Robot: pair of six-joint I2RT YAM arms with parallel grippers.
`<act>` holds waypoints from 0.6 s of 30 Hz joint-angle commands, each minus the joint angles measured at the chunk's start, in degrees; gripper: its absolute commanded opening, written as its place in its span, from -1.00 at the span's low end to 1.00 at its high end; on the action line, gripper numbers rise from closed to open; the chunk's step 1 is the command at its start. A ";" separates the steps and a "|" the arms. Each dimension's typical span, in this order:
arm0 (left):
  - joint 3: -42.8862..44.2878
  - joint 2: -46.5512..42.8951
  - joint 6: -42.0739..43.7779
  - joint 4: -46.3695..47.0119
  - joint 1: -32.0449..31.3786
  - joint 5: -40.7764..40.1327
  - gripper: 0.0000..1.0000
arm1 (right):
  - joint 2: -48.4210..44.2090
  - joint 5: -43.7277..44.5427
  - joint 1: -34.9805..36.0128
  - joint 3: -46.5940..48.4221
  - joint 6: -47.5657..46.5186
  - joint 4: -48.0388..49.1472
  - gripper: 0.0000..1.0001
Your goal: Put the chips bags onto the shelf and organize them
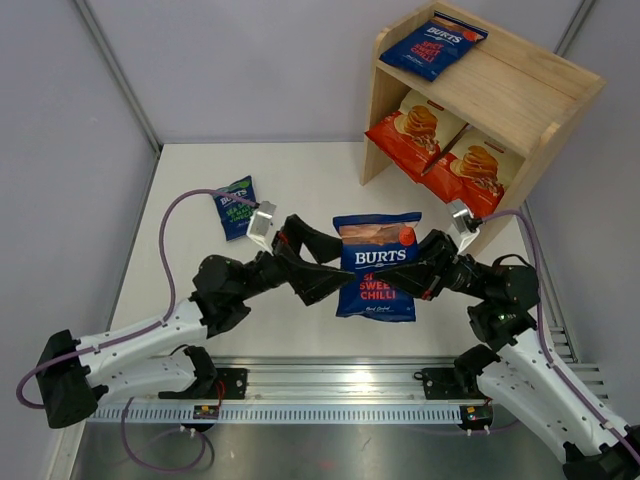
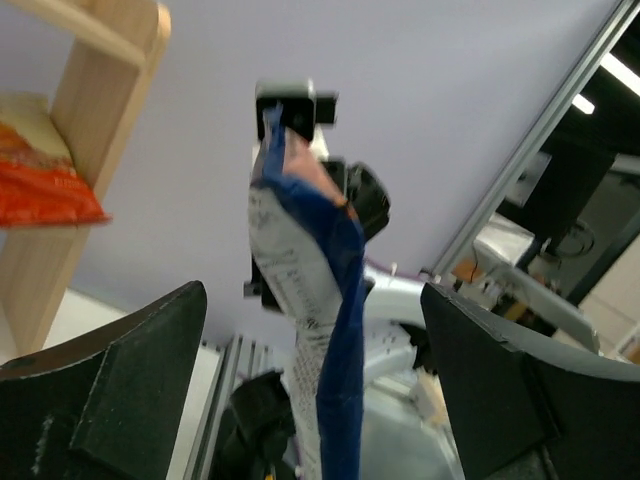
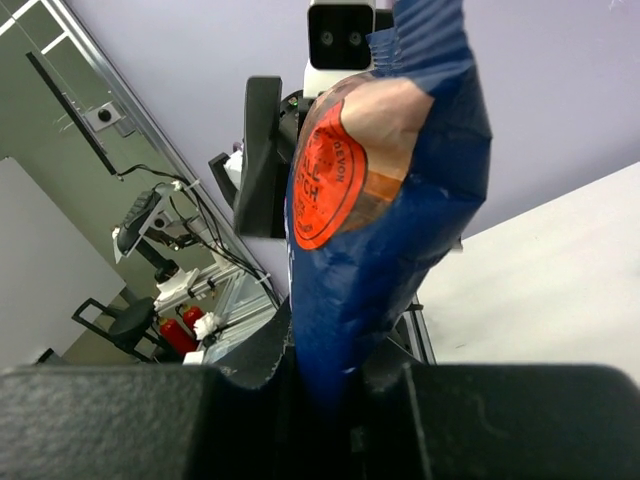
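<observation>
- Closest to me, the right gripper (image 1: pixel 420 266) is pinched tight on one side edge of a red-lettered Burts bag (image 1: pixel 377 265). It holds the bag in the air over the table (image 1: pixel 300 180), between the two arms, printed face turned up towards the overhead camera. I'd guess it is held out like that so the other arm can reach it.
- Opposite, the left gripper (image 1: pixel 336 268) straddles the bag's other edge with its fingers (image 2: pixel 120 390) spread wide. Neither touches the foil, so it has hold of nothing. To me this looks like a handover or a two-handed carry being set up.
- The left wrist view makes that gap plain, with the bag edge-on in the middle. From above, the same fingers could pass for a grip. The right wrist view shows that gripper's fingers closed on the foil with no gap.
- Further off, a green-lettered Burts bag (image 1: pixel 236 206) lies flat on the table to the left, not yet shelved.
- Farthest, at the back right, stands the shelf (image 1: pixel 520 90). Another Burts bag (image 1: pixel 433 45) lies flat on its top board, and two Cassava Chips bags (image 1: pixel 415 130) lean side by side in the lower tier, faces outward.
</observation>
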 commanded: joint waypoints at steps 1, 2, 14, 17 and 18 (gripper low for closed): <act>2.51 2.49 4.29 -5.90 -1.14 8.14 0.80 | 1.58 -1.29 0.32 2.71 -1.67 0.48 -0.67; 2.86 2.76 4.82 -6.60 -1.49 7.89 0.75 | 1.76 -1.38 0.32 2.80 -1.41 0.66 -0.67; 6.64 1.36 6.85 -12.15 -2.02 0.51 -0.67 | -3.07 6.44 0.32 3.42 -6.94 -13.22 0.41; 7.17 0.48 6.58 -11.89 -1.94 -1.51 -0.73 | -5.27 7.59 0.32 1.66 -5.19 -13.58 0.60; 7.52 0.30 6.32 -11.10 -1.94 -2.04 -0.74 | -5.71 7.41 0.32 -0.52 -3.45 -12.19 0.60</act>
